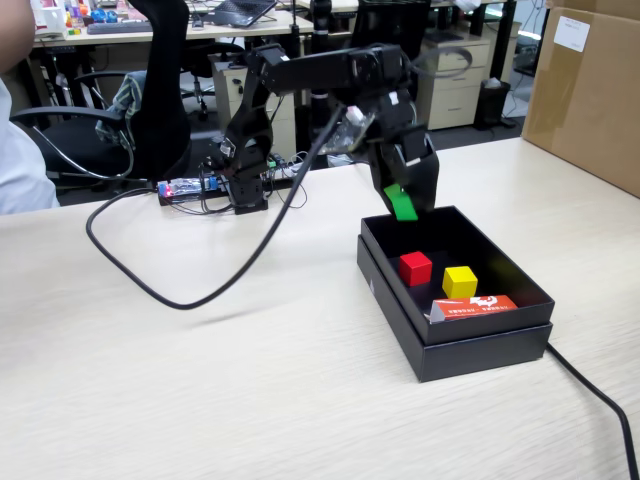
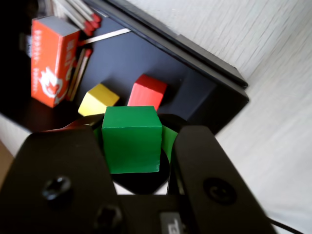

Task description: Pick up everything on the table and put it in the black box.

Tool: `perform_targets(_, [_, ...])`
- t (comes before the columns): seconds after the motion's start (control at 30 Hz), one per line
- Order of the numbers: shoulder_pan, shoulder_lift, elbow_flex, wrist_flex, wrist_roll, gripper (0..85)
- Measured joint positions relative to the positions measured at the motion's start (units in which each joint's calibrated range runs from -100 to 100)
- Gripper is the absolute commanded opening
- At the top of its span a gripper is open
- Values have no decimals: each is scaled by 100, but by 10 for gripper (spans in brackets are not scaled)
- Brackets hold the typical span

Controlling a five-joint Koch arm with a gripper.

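My gripper (image 1: 404,200) is shut on the green cube (image 1: 401,204) and holds it just above the far left rim of the black box (image 1: 480,345). In the wrist view the green cube (image 2: 131,139) sits squarely between my two black jaws, with the gripper (image 2: 132,146) closed on its sides. The box floor (image 2: 126,58) lies below it. The box stands on the beige table (image 1: 200,380).
Inside the box lie a red cube (image 1: 415,268), a yellow cube (image 1: 460,282) and an orange matchbox (image 1: 475,307) with loose matches (image 2: 80,14). A big brown carton (image 1: 590,90) stands at the right. A black cable (image 1: 180,290) loops over the table.
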Motion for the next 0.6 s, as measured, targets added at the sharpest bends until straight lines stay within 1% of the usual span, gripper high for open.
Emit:
perform_targets(0.03, [0,673,292,0,34,11])
perform_targets(0.13, [-10,1010,310,0,39,11])
perform_targets(0.17, [-20,1165,292,0,54,23])
perform_targets(0.2, [-24,1282,301,0,49,100])
perform_targets(0.23, [-15,1411,310,0,49,137])
perform_targets(0.4, [0,1631,310,0,49,140])
perform_targets(0.43, [10,1644,319,0,49,178])
perform_targets(0.47, [15,1657,319,0,49,247])
perform_targets(0.5, [29,1657,319,0,54,294])
perform_targets(0.57, [39,1657,310,0,54,331])
perform_targets(0.6, [44,1657,319,0,54,374])
